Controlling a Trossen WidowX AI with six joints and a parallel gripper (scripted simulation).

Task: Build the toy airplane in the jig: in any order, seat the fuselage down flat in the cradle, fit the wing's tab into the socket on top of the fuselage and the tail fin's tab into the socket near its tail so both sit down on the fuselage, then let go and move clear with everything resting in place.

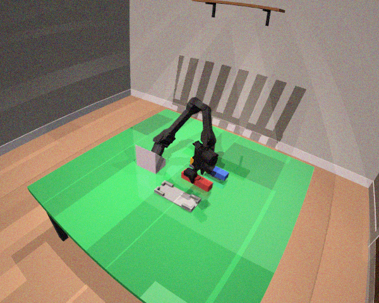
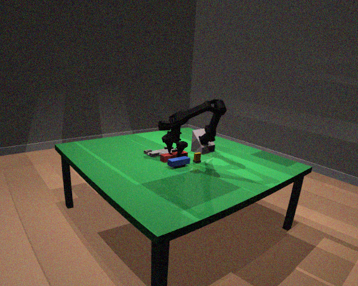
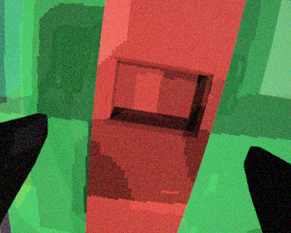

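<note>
The red fuselage (image 1: pixel 205 184) (image 2: pixel 164 158) (image 3: pixel 175 29) lies on the table beside the grey jig (image 1: pixel 174 194) (image 2: pixel 155 152), outside its cradle. The larger socket in its top shows in the wrist view. My gripper (image 1: pixel 196 177) (image 2: pixel 175 153) (image 3: pixel 149 141) is open and empty, pointing down low over the fuselage, with one finger on each side of it in the wrist view. I cannot tell how far down the fingertips reach. The blue wing (image 1: pixel 221 173) (image 2: pixel 178 161) lies on the far side of the fuselage from the jig. The yellow tail fin (image 1: pixel 191 161) (image 2: pixel 197 157) stands upright near it, partly hidden by the arm in the top view.
A pale wedge-shaped block (image 1: pixel 145 159) (image 2: pixel 198 138) stands beside the arm's base. The arm arches over the green table (image 1: pixel 170 247) (image 2: pixel 123 172) from there, with the wing and tail fin close to the gripper.
</note>
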